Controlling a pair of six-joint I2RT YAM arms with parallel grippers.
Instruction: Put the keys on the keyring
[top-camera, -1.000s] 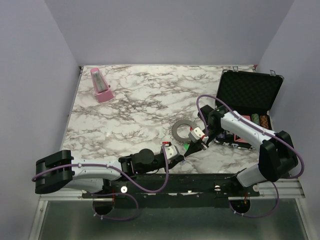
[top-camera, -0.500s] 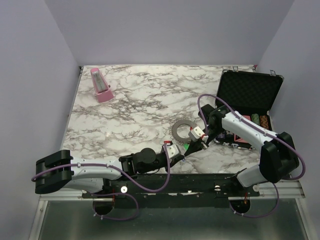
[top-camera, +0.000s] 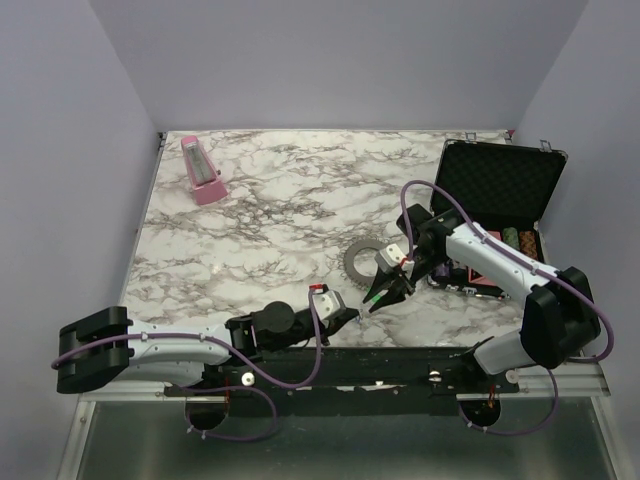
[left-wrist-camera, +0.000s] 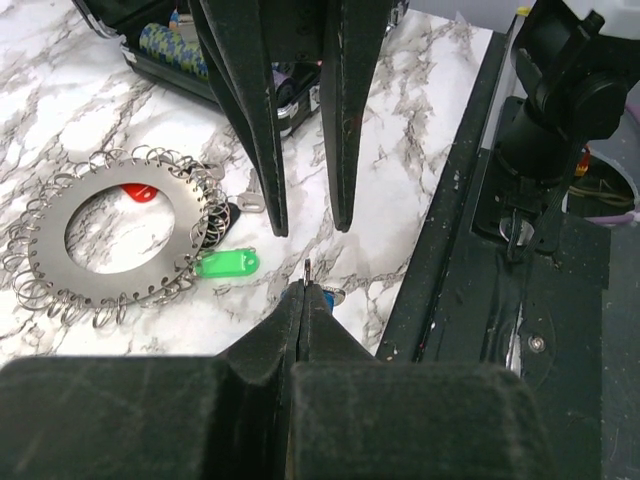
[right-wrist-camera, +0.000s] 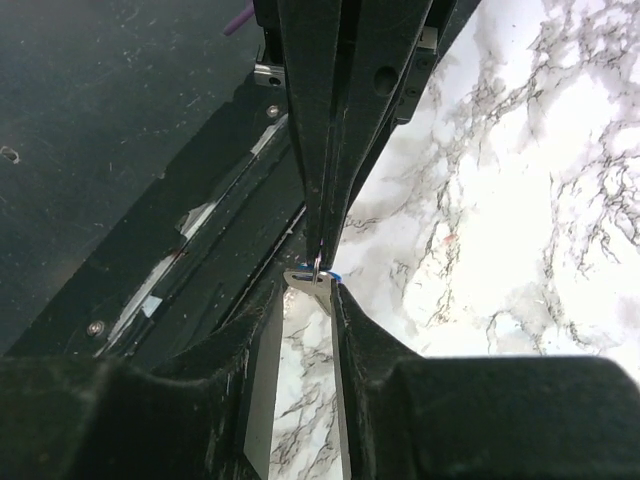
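The keyring (left-wrist-camera: 120, 235), a flat toothed grey ring hung with wire loops, lies on the marble; it also shows in the top view (top-camera: 362, 262). A green key (left-wrist-camera: 228, 263) lies at its near rim, a red key (left-wrist-camera: 140, 192) in its hole. My left gripper (left-wrist-camera: 305, 290) is shut on a blue key (left-wrist-camera: 332, 296), with a thin wire loop sticking out past the tips. My right gripper (right-wrist-camera: 308, 290) is open, and its fingers (left-wrist-camera: 265, 130) point at the left gripper's tips. The key's silver part (right-wrist-camera: 312, 279) sits between them. Both meet near the table's front edge (top-camera: 362, 308).
An open black case (top-camera: 498, 190) with stacked chips (top-camera: 520, 240) stands at the right. A pink metronome (top-camera: 203, 172) stands at the far left. The black mounting rail (top-camera: 400, 357) runs along the near edge, right beside the grippers.
My left arm has drawn back to the left along the near edge. My right gripper has turned down-left toward it, with its fingers now just short of the left gripper's tips.
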